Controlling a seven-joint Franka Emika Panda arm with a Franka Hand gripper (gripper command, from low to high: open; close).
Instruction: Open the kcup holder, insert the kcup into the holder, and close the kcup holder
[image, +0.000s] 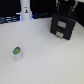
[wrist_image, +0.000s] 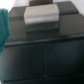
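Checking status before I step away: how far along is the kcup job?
Nothing looks done. The kcup holder appears closed in the exterior view, with no tray slid out. The gripper is above it, so opening seems in hand. The kcup sits on the table, so inserting and closing remain.

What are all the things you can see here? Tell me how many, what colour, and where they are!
kcup: one, white with a round green top, standing on the table toward the exterior view's left, far from the black box.
kcup holder: one, black and boxy, on the table toward the exterior view's right; its front fills the wrist view, drawer looks pushed in.
table: one, white, under everything.
white bottle-like thing: one, at the back edge of the table, toward the exterior view's left; too blurry to name.
teal patch: one, at the edge of the wrist view; cannot tell what it is.
gripper: one, dark, just above the holder; a grey part of the holder shows in the wrist view; open or shut is unclear.
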